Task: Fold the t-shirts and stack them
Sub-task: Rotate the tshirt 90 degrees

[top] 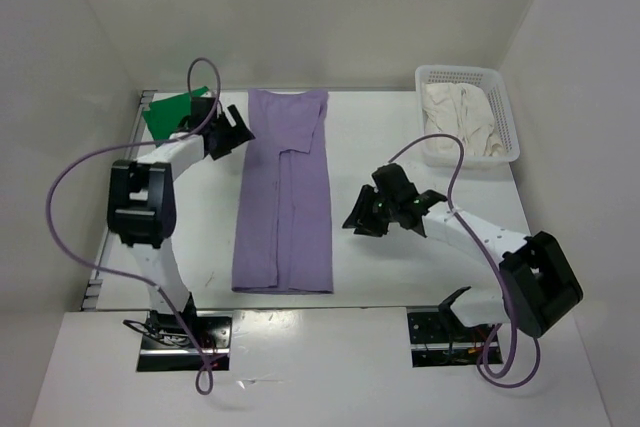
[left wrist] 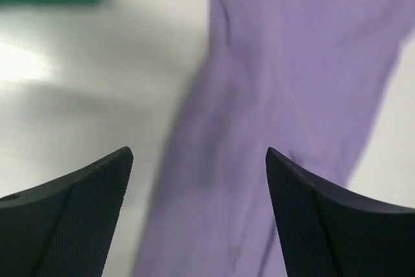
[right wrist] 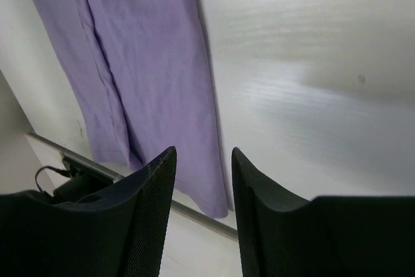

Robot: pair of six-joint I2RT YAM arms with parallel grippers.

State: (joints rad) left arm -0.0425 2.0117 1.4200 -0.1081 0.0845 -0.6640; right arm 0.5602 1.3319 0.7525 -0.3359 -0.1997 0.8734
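Far left of the lavender shirt (top: 285,197), by its top end, the green shirt (top: 172,113) lies flat on the table (top: 400,147), partly hidden by the left arm. The left gripper (top: 235,132) hovers just left of the lavender shirt's upper corner, jaws spread wide and empty. The lavender shirt itself lies as a long strip, both sides folded inward and meeting along a middle seam. To its right, apart from it, the right gripper (top: 362,219) hangs with its fingers parted and holding nothing. Further right, the cream shirt (top: 460,117) sits bunched in the basket (top: 505,112). The likely trouble: a pinch that catches only the top flap would reopen the fold, uneven lifts would skew the strip, and a left arm swing could drag the green shirt.
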